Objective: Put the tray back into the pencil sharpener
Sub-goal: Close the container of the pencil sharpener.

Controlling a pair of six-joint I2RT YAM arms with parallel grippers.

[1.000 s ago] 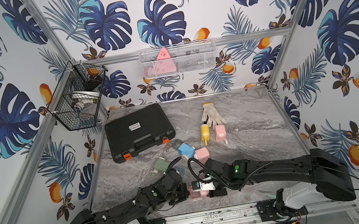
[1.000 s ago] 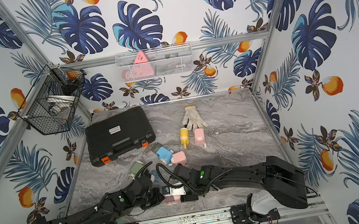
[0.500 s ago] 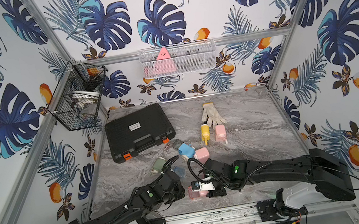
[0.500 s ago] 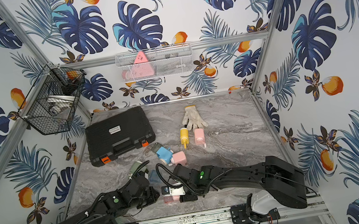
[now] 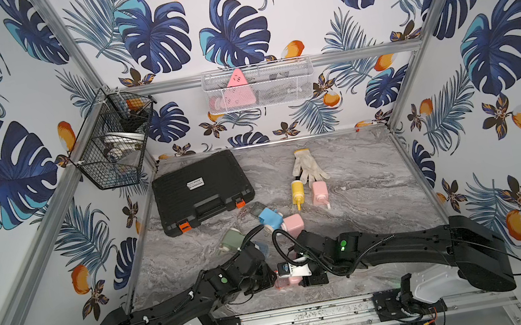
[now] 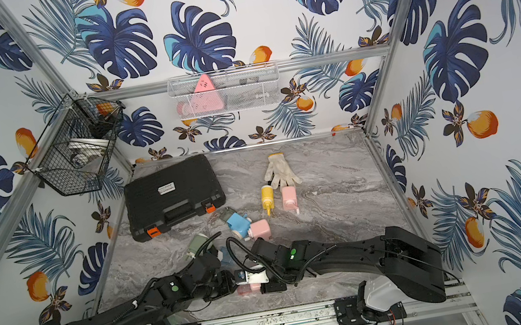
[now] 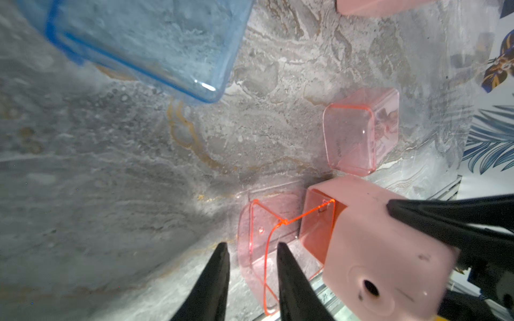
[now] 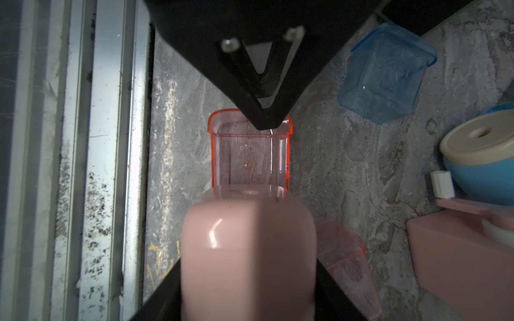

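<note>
Left jaws: parted by a narrow gap and clamping nothing. The tips stand either side of the outer end wall of the pink tray (image 7: 258, 236). I cannot tell whether either tip touches it.
Blue tray (image 7: 139, 41): clear plastic, lying on the counter (image 7: 111, 180) well beyond the left jaws' tips and off to one side, apart from everything pink.
Pink tray: straight ahead of the left jaws, also seen from the right wrist (image 8: 250, 161). Its inner end sits inside the opening of the pink pencil sharpener (image 7: 383, 250), and its outer part sticks out toward the left jaws.
Pink pencil sharpener: held between the right jaws (image 8: 247, 250), low over the counter's front edge in a top view (image 5: 286, 281), with its open side facing the left jaws.
Loose pink tray (image 8: 345, 266): on the counter just beside the held sharpener, outside the right jaws.
Right jaws: closed on the pink pencil sharpener, with one black finger (image 7: 434, 219) against each side of its body.
Blue pencil sharpener (image 8: 484, 155): beyond the right jaws, toward the back of the counter, next to a second pink sharpener (image 8: 459, 250).
</note>
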